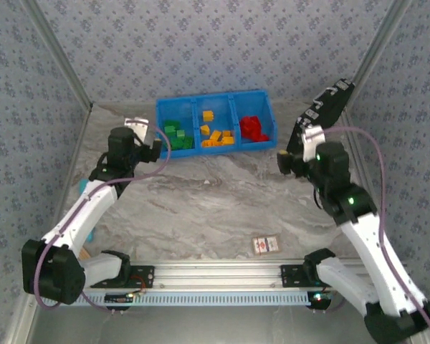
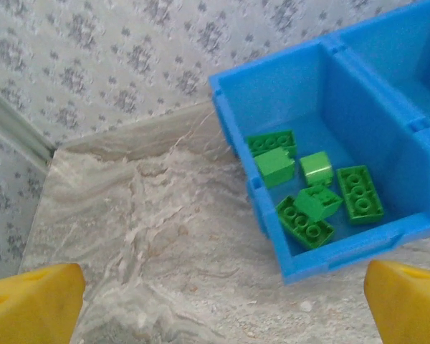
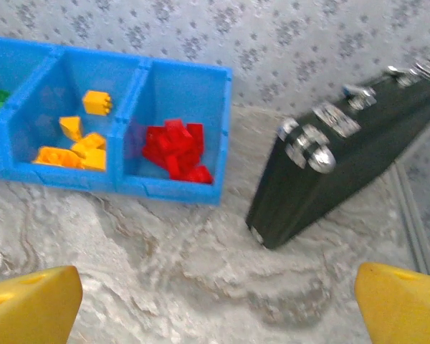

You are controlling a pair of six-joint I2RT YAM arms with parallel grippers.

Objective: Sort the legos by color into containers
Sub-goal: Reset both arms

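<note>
The blue three-compartment tray (image 1: 216, 102) stands at the back of the table. Green bricks (image 1: 175, 135) fill its left compartment, orange-yellow bricks (image 1: 216, 136) the middle, red bricks (image 1: 254, 128) the right. In the left wrist view several green bricks (image 2: 312, 193) lie in the tray (image 2: 272, 89). The right wrist view has the orange-yellow bricks (image 3: 79, 143) and the red bricks (image 3: 175, 150) in the tray (image 3: 183, 190). My left gripper (image 1: 156, 148) hovers open just left of the tray, nothing between its yellow fingertips (image 2: 36, 301). My right gripper (image 1: 283, 161) is open and empty to the tray's right, fingertips (image 3: 32, 301) wide apart.
A black rectangular case (image 1: 321, 115) leans at the back right, close to my right gripper; the right wrist view has it (image 3: 337, 172) beside the tray. A small red-and-white card (image 1: 265, 244) lies near the front rail. A light blue stick (image 1: 82, 186) pokes out by the left arm.
</note>
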